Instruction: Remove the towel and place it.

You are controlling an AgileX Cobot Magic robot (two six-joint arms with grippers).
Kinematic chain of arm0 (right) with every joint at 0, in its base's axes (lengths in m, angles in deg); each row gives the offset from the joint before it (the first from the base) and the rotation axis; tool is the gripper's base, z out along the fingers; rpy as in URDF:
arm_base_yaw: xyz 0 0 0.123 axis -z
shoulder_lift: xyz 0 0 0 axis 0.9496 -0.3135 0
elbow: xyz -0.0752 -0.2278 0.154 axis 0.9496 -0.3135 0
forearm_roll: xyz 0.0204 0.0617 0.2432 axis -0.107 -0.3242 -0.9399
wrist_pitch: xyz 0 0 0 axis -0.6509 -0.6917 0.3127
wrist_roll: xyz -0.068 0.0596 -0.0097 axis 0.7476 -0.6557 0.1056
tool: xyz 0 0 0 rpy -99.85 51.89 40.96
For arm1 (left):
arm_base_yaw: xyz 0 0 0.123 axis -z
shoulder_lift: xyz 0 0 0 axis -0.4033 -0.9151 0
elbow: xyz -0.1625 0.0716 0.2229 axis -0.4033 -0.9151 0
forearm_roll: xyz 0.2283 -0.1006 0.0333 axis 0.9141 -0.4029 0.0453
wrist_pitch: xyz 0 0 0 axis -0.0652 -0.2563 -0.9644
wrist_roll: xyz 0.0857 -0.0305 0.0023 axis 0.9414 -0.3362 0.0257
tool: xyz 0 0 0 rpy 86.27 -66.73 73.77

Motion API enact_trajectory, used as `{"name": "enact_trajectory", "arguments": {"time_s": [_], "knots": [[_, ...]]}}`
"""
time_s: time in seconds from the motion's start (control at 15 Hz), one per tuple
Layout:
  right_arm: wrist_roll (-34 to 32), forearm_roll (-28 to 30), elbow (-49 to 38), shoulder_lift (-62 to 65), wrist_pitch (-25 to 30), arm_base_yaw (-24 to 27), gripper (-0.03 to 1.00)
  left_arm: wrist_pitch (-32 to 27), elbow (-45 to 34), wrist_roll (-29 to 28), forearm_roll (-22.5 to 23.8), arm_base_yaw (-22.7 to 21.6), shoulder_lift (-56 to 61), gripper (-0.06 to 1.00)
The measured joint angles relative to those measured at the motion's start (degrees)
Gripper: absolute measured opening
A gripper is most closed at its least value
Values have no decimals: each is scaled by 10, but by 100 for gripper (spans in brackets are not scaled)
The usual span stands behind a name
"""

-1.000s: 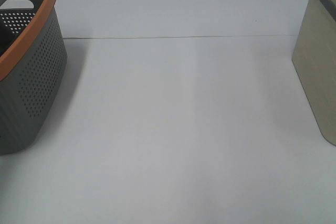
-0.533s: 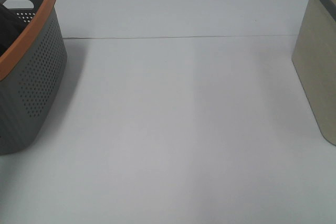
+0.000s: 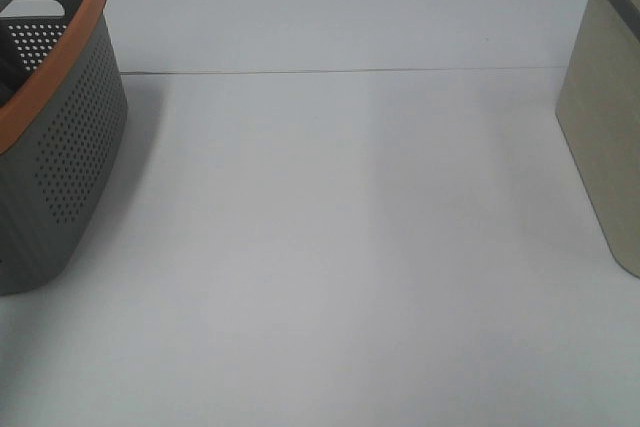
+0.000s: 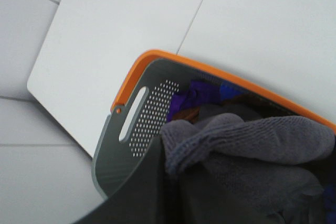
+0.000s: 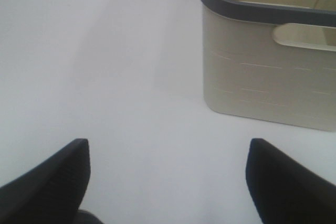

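The towel (image 4: 252, 145), grey-navy terry cloth, is bunched up close to the left wrist camera, above the inside of the grey perforated basket with an orange rim (image 4: 142, 114). My left gripper (image 4: 231, 192) is shut on the towel; its dark fingers (image 4: 142, 192) are mostly covered by cloth. In the exterior view this basket (image 3: 70, 147) stands at the far left, and only a dark bit of the towel or gripper shows in its opening. My right gripper (image 5: 168, 182) is open and empty over bare table, short of the beige basket (image 5: 262, 77).
The beige basket with a dark grey rim (image 3: 605, 117) stands at the table's right edge. Purple and blue items (image 4: 202, 95) lie in the grey basket under the towel. A seam (image 3: 340, 71) crosses the white table.
Half a second ago a dark shape filled the left part of the grey basket's opening in the exterior view; now only a sliver of it shows at the frame edge.
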Motion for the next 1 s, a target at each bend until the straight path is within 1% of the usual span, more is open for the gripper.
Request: {"name": "enact_trajectory", "arguments": {"time_s": [0.07, 0.13, 0.2, 0.27, 0.33, 0.4, 0.47, 0.53, 0.6, 0.67, 0.8, 0.87, 1.0], "knots": [[29, -35, 10, -32, -22, 0, 73, 0, 0, 26, -29, 0, 7, 0], [67, -83, 25, -74, -52, 0, 73, 3, 0, 55, -66, 0, 13, 0], [84, -104, 33, -96, -68, 0, 73, 7, 0, 70, -88, 0, 15, 0], [170, -213, 51, -187, -154, 0, 73, 34, 0, 127, -180, 0, 19, 0], [211, -263, 51, -230, -198, 0, 73, 48, 0, 149, -218, 2, 19, 0], [249, -313, 53, -277, -235, 0, 73, 68, 1, 166, -240, 11, 19, 0], [299, -364, 60, -317, -260, 0, 73, 91, 1, 178, -246, 28, 19, 0], [368, -407, 76, -360, -264, 0, 73, 116, 2, 192, -245, 56, 19, 0], [403, -426, 84, -376, -263, 0, 73, 127, 2, 198, -245, 69, 18, 0], [468, -470, 105, -416, -254, 0, 73, 149, 3, 216, -245, 104, 17, 0], [590, -578, 155, -488, -214, 0, 73, 177, 5, 249, -245, 170, 7, 0], [655, -644, 184, -536, -174, 0, 73, 187, 5, 264, -245, 220, -5, 0], [714, -704, 212, -586, -132, 0, 73, 193, 5, 266, -245, 250, -16, 0]]}}
